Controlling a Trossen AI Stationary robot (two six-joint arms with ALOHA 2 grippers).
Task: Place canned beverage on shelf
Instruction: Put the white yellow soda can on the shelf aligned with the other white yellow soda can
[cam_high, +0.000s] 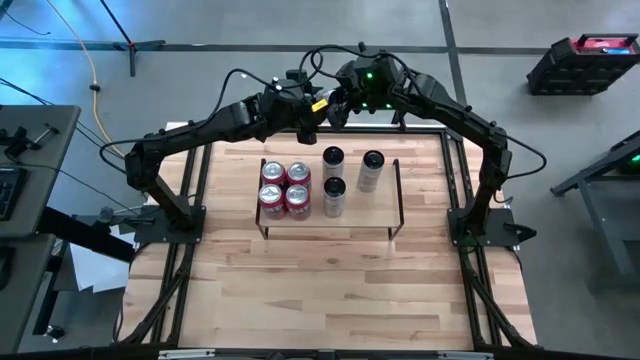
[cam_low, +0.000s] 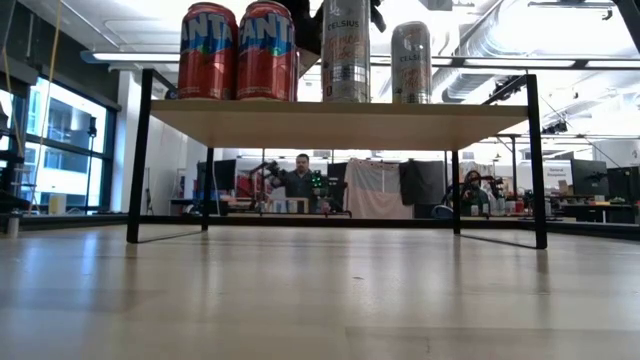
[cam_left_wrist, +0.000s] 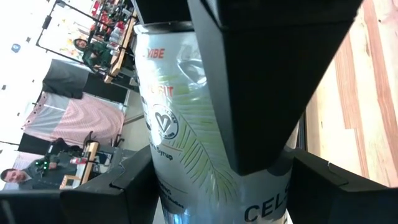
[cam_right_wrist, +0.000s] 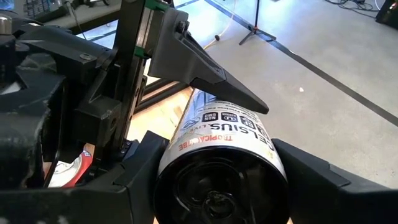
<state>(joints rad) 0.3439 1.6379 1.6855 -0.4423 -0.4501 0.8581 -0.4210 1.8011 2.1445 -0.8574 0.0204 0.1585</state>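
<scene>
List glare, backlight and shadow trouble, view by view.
Low view: bright ceiling lights and windows backlight the shelf, leaving its underside shaded. Left wrist view: the background behind the Celsius can is washed out, and reflections streak the can. High view: even light, little glare.

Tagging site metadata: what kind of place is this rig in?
Likely an open robotics lab or workshop: a person seated at benches crowded with equipment behind the shelf, exposed ducts overhead, and cables across a bare concrete floor.
</scene>
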